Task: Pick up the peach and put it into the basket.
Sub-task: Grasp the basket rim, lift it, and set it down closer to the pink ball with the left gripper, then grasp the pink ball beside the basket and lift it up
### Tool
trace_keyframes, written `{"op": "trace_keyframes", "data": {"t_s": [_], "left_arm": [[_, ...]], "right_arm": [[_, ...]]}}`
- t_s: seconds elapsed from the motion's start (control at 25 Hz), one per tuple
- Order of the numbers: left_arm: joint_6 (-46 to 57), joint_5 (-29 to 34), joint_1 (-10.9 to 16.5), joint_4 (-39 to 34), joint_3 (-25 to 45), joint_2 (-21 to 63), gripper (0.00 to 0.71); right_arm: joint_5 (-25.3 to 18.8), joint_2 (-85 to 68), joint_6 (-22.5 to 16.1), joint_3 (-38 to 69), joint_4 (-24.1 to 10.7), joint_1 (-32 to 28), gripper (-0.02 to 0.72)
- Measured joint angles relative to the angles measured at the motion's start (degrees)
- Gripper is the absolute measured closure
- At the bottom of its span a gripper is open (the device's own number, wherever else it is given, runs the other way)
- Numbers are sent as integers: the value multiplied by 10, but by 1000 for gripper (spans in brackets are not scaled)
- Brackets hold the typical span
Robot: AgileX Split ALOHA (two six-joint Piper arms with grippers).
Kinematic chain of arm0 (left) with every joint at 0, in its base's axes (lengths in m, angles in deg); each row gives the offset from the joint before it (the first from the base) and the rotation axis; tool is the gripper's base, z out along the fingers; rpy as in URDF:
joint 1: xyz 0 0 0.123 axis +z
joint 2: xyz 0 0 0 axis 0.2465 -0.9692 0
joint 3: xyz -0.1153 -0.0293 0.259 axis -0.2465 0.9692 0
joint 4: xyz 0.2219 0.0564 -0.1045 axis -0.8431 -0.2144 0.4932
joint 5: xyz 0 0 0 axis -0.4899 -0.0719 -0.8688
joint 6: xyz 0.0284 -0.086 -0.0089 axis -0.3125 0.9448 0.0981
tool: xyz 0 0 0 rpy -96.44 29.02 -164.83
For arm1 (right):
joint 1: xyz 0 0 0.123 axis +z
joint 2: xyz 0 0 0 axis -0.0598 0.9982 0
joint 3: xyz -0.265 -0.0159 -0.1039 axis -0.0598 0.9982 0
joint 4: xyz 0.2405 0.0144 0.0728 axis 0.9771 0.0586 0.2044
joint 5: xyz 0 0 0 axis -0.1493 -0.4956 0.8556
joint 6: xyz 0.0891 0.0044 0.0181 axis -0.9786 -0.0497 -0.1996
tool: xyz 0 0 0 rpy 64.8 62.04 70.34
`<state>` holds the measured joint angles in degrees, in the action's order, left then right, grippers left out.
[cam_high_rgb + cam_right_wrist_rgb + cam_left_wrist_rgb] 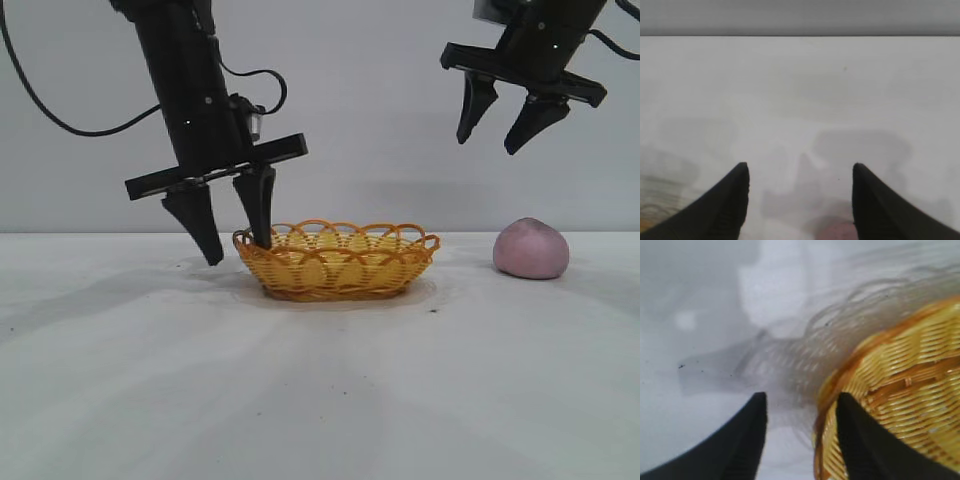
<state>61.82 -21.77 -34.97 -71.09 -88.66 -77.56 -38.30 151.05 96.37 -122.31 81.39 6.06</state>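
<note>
Two grippers stood apart-jawed: left gripper point(235, 228) straddling the basket point(337, 261) rim at its left end, right gripper point(507, 118) high above the peach point(531, 248) on the table at right; it should descend centred over it.

The basket point(340, 262) is woven, slightly glossy orange-yellow plastic-looking strands. The peach point(531, 249) looks matt and smooth. The table point(320, 400) is matt white; gripper fingers point(256, 205) matt black.

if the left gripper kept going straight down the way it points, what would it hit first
Probably the basket: the left gripper has its jaws open astride the rim at the basket's left end, one outside, one just inside. Continuing, it would likely meet that rim, or the table.
</note>
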Motion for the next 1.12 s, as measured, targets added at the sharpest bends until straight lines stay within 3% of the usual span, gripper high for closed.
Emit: {"op": "trace_keyframes", "data": {"t_s": [0.24,0.36,0.6,0.72,1.12], "left_arm": [[-9,72,0,-36,-82,-1,268],[-9,79,0,-93,-124,9,268],[-12,84,3,-213,-137,53,268],[-22,85,25,-206,-137,54,268],[-43,87,154,-161,-137,60,268]], "right_arm": [[-2,0,0,0,0,0,290],[-4,0,0,0,0,0,290],[-11,0,0,0,0,0,290],[-12,0,0,0,0,0,290],[-21,0,0,0,0,0,290]]}}
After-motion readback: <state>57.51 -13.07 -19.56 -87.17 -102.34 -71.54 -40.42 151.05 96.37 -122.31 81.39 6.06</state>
